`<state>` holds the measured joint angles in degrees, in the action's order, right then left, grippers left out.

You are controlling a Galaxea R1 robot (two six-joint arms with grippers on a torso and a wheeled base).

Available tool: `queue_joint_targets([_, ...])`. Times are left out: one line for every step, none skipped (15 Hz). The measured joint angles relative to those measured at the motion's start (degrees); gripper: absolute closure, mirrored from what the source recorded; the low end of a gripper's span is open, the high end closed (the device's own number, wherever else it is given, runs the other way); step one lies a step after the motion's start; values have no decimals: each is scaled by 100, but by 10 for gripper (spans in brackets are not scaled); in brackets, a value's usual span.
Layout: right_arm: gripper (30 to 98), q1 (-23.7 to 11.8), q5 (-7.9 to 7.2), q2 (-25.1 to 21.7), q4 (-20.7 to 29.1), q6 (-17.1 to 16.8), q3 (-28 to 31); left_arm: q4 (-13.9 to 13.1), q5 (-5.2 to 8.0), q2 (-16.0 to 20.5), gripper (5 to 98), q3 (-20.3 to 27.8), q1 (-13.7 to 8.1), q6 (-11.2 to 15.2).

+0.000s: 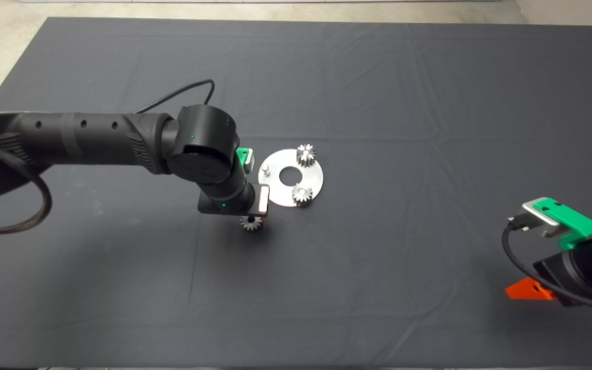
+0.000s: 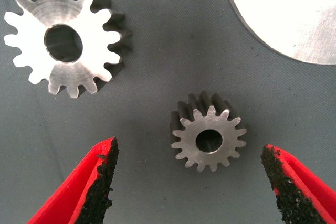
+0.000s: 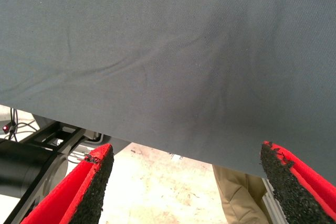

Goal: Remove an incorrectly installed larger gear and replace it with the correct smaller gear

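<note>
- Left gripper [image 2: 189, 148] hangs over the dark mat [image 1: 378, 77] just beside the plate, jaws wide apart with nothing in them. In the head view the wrist covers the jaws completely, so how high they are above the counter is anyone's guess.
- The larger gear [image 2: 63, 43] lies flat on the mat, off the plate, outside the jaws. It's close to the other loose gear, so a sloppy descent could clip it with a pad [image 2: 100, 182], or worse, grab the wrong one.
- The smaller gear [image 2: 209, 139] lies flat on the mat between the open jaws, but nearer one pad than the other. I reckon closing from here would shove it sideways before both pads bite. It's also low and toothy, so the pads could land on tooth tips and let it twist or pop out.
- From overhead only one loose gear peeks out under the wrist, and I can't say which of the two it is.
- The round silver plate [image 1: 275, 190] has one bare peg [image 1: 264, 168], and two gears already seated, one on the far side [image 1: 306, 154] and one on the near side [image 1: 301, 194]. Dropping the new gear on looks fiddly: the bore has to meet the peg, and a tilted grip would jam it.
- The wrist view cuts the plate off at its edge, so the peg isn't visible from there.
- Right gripper [image 3: 187, 153] is parked at the counter's right edge, jaws apart and empty, with only mat, floor, some black equipment with cables and a person's trouser leg [image 3: 236, 192] in its view.
</note>
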<state>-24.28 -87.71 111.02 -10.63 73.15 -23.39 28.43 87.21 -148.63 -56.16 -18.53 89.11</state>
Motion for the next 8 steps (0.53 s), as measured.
queue_joint_targets([546, 0, 0, -2, 0, 0, 0, 51, 0, -13, 357, -14, 80, 0])
queue_joint_targets([546, 0, -2, -2, 0, 0, 0, 82, -2, -27, 357, -50, 183, -2])
queue_joint_targets([546, 0, 0, -2, 0, 0, 0, 105, -4, -29, 357, -78, 270, -2])
queue_joint_targets([546, 0, 0, 0, 0, 0, -4, 138, -2, -29, 357, -88, 313, -2])
queue_joint_targets([546, 0, 1, 4, 0, 0, -4, 146, 0, -29, 357, -89, 313, -2])
queue_joint_targets([546, 0, 1, 12, 0, 0, -4, 172, 0, -29, 357, -97, 313, -2])
queue_joint_targets([546, 0, -2, 12, 0, 0, -4, 180, 0, -29, 357, -100, 315, -2])
queue_joint_targets([546, 0, 0, 13, 0, 0, -4, 183, -4, -30, 357, -106, 315, -4])
